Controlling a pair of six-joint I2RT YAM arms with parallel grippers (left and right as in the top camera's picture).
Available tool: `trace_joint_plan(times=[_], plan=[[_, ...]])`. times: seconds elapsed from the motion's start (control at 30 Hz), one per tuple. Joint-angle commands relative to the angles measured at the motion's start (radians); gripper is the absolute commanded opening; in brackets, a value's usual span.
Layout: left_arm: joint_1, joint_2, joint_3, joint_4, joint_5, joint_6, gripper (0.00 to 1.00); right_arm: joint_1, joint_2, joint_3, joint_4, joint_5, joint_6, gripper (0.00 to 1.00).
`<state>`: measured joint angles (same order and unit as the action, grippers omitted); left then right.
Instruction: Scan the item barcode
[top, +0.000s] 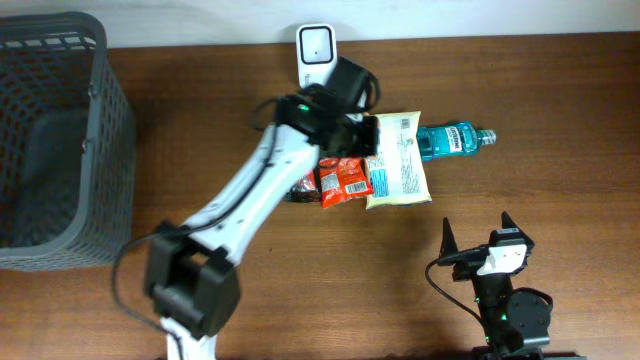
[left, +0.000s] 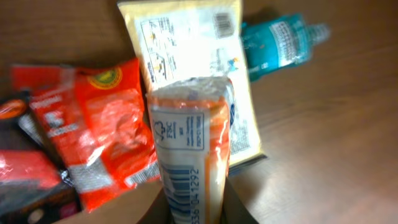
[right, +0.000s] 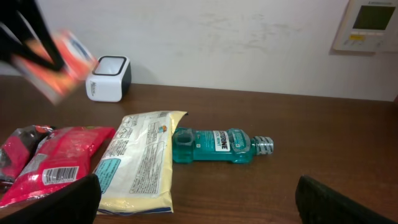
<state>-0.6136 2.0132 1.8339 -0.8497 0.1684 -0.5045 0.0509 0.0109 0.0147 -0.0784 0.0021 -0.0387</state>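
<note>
The orange packet is pinched by the left claw, its long side pointing straight out. The right claw is spread wide.

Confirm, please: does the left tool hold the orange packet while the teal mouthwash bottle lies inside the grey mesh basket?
No: the teal mouthwash bottle lies on the wooden table, not in the grey mesh basket, as the overhead view shows. The left tool does hold the orange packet.
</note>
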Motion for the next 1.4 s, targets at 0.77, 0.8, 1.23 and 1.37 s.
trace_joint_plan(times=[0.77, 0.8, 1.23, 1.37], plan=[[0.37, -0.375, 0.055, -0.612, -0.394, 0.035, 0.99, -0.006, -0.007, -0.009, -0.003, 0.009, -0.006, 0.98], [0.37, -0.375, 0.055, -0.614, -0.394, 0.035, 0.99, -0.006, -0.007, -0.009, -0.003, 0.009, -0.006, 0.98], [0.37, -0.375, 0.055, -0.648, -0.394, 0.035, 0.99, -0.006, -0.007, -0.009, 0.314, -0.785, 0.135, 0.98], [0.37, -0.375, 0.055, -0.648, -0.394, 0.035, 0.99, -0.006, -0.007, -0.009, 0.649, -0.944, 0.286, 0.99]])
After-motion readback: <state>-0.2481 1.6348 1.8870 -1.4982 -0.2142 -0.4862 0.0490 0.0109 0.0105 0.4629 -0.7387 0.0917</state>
